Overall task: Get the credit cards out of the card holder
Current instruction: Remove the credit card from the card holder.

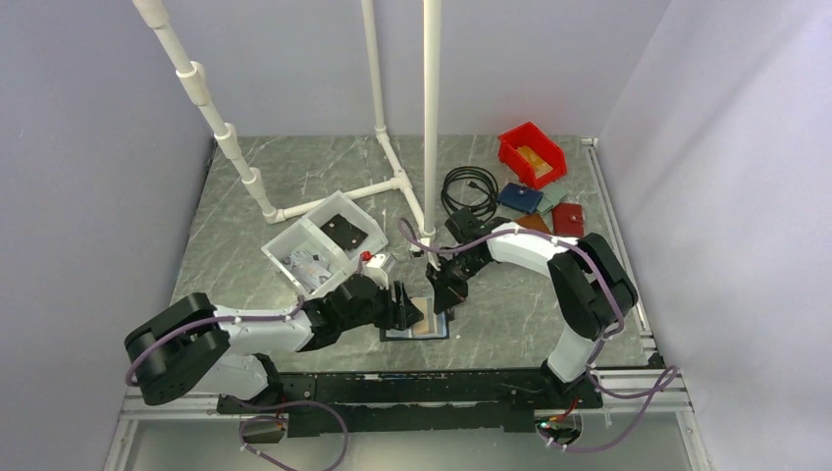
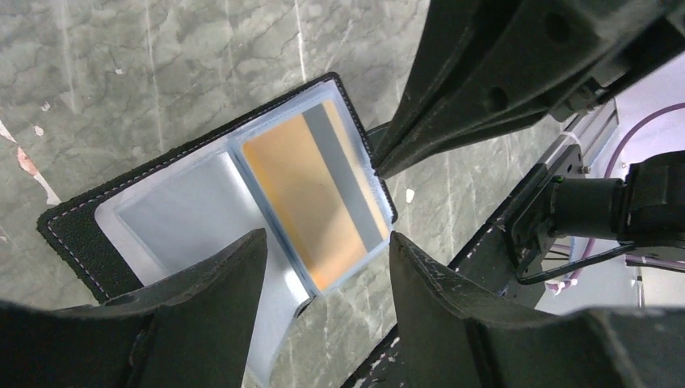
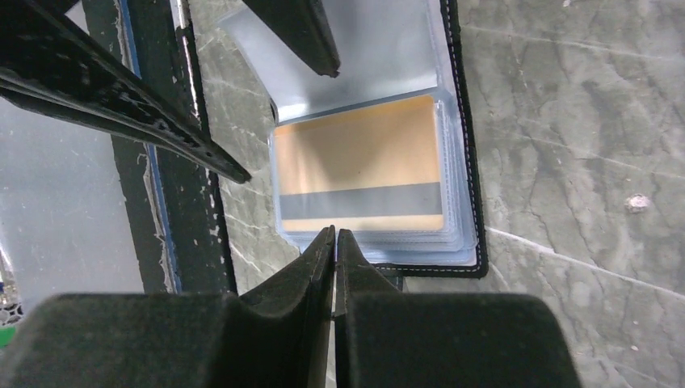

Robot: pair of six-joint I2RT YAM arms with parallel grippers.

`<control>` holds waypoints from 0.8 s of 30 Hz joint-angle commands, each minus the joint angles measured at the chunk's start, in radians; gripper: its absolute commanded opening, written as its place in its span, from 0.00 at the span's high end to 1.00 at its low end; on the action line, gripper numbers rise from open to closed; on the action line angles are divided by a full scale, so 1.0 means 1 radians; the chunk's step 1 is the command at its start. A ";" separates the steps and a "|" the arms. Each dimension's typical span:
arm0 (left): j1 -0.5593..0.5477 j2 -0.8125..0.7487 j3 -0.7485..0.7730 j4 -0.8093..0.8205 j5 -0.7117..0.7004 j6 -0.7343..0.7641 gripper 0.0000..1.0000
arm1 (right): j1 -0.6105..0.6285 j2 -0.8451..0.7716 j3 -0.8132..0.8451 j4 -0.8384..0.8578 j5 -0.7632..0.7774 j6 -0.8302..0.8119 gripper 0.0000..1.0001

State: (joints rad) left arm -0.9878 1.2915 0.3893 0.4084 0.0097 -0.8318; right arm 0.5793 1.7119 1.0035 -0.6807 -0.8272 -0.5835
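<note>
My right gripper (image 3: 334,236) is pinched shut, nothing visible between its tips, nosed against a long edge of the gold-tan card (image 3: 359,153). That card lies crosswise just ahead, sleeved in the open card holder (image 3: 478,162). My left gripper (image 2: 323,267) straddles the same panel, part open and empty.

Lighting is even, diffuse and cool, from above. Shadows on the table (image 1: 294,196) are soft. The overhead view is sharp; in the wrist views the near fingers (image 2: 202,323) are dark and slightly defocused.
</note>
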 commanded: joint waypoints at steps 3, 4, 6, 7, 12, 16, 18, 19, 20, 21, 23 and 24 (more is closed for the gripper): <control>0.020 0.074 0.050 0.080 0.068 -0.021 0.37 | 0.013 0.025 0.045 -0.015 0.005 0.017 0.94; 0.020 0.083 0.053 0.078 0.070 -0.021 0.36 | 0.014 0.030 0.049 -0.017 0.013 0.017 0.94; 0.023 0.101 0.060 0.079 0.076 -0.022 0.36 | 0.014 0.040 0.064 -0.031 0.036 0.014 0.94; 0.024 0.107 0.060 0.082 0.078 -0.023 0.36 | 0.014 0.041 0.072 -0.042 0.043 0.008 0.93; 0.029 0.141 0.062 0.082 0.084 -0.032 0.36 | 0.014 0.044 0.098 -0.102 0.046 -0.051 0.93; 0.032 0.153 0.067 0.075 0.087 -0.036 0.36 | 0.014 0.061 0.107 -0.125 0.042 -0.065 0.92; 0.032 0.156 0.069 0.074 0.088 -0.035 0.36 | 0.016 0.074 0.111 -0.129 0.048 -0.059 0.92; 0.034 0.157 0.069 0.073 0.090 -0.035 0.36 | 0.017 0.080 0.113 -0.132 0.054 -0.058 0.92; 0.032 0.158 0.070 0.073 0.091 -0.036 0.36 | 0.019 0.085 0.115 -0.134 0.058 -0.057 0.92; 0.033 0.158 0.070 0.074 0.091 -0.036 0.36 | 0.020 0.087 0.115 -0.132 0.060 -0.054 0.92; 0.034 0.160 0.069 0.078 0.096 -0.038 0.36 | 0.023 0.086 0.112 -0.127 0.060 -0.050 0.92; 0.034 0.161 0.068 0.080 0.099 -0.038 0.35 | 0.025 0.087 0.111 -0.123 0.061 -0.047 0.92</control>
State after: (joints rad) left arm -0.9585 1.4384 0.4274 0.4530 0.0864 -0.8597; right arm 0.5945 1.8008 1.0840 -0.7883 -0.7727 -0.6193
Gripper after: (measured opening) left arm 0.640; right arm 0.076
